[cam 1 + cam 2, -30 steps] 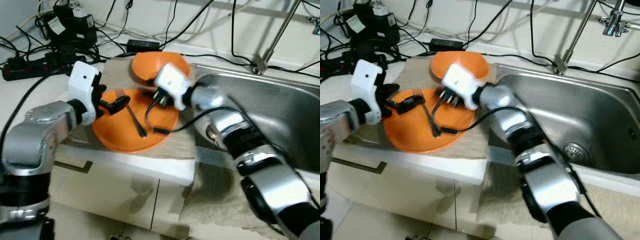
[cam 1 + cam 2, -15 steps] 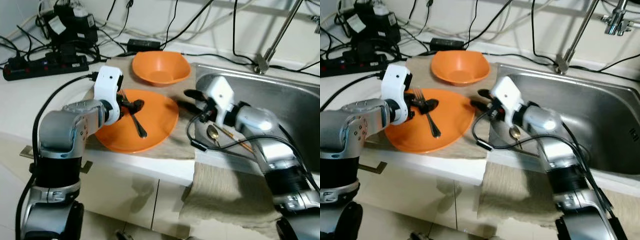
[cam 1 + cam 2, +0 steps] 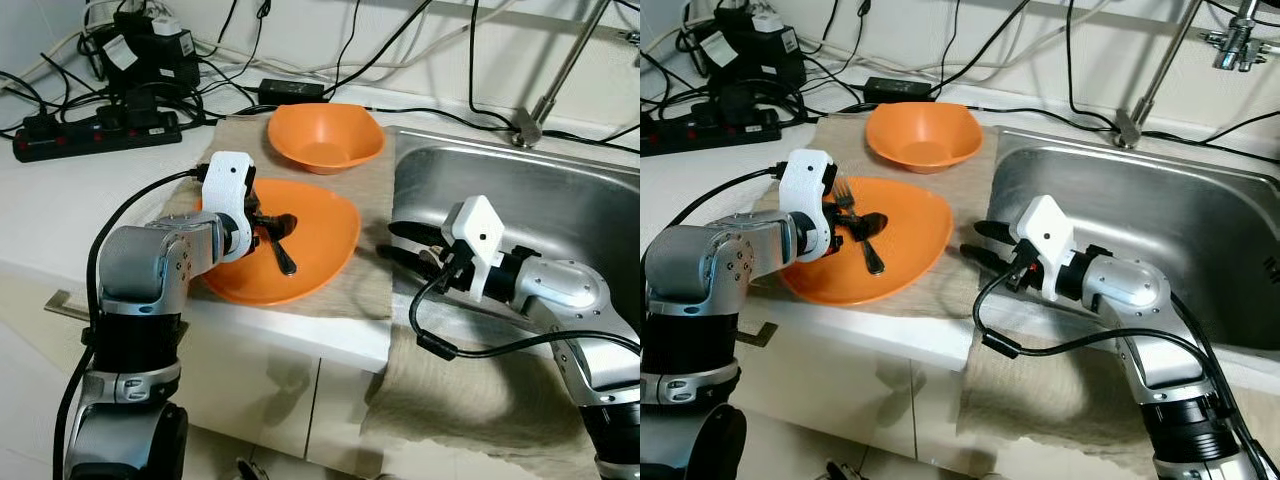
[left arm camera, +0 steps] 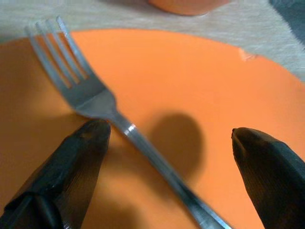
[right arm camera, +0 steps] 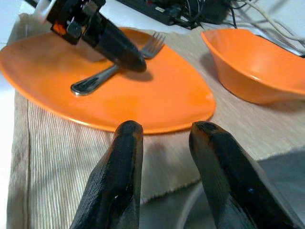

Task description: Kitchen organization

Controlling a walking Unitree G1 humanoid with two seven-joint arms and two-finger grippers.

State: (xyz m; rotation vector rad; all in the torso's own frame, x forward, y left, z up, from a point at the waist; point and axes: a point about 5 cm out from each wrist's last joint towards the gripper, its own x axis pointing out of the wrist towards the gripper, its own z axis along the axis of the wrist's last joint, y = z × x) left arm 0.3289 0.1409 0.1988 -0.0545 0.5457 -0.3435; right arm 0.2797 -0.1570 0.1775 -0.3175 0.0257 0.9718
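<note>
An orange plate (image 3: pixel 322 232) lies on a beige mat (image 3: pixel 368 275) beside the sink. A metal fork (image 3: pixel 285 264) rests on the plate, tines pointing to the back. My left gripper (image 3: pixel 272 226) is low over the plate and open, one finger on each side of the fork's neck (image 4: pixel 125 129). An orange bowl (image 3: pixel 325 137) stands behind the plate. My right gripper (image 3: pixel 388 240) hovers at the sink's left rim, open and holding nothing, its fingers pointing at the plate (image 5: pixel 157 100).
The steel sink (image 3: pixel 570 200) with its faucet (image 3: pixel 545 90) lies to the right. A power strip (image 3: pixel 95 135), adapters and cables crowd the counter's back left. A towel (image 3: pixel 470 395) hangs over the counter front. A black cable (image 3: pixel 440 345) dangles from my right wrist.
My right gripper has pulled back from over the plate to the sink's left rim. My left gripper has moved in over the fork, fingers either side of it.
</note>
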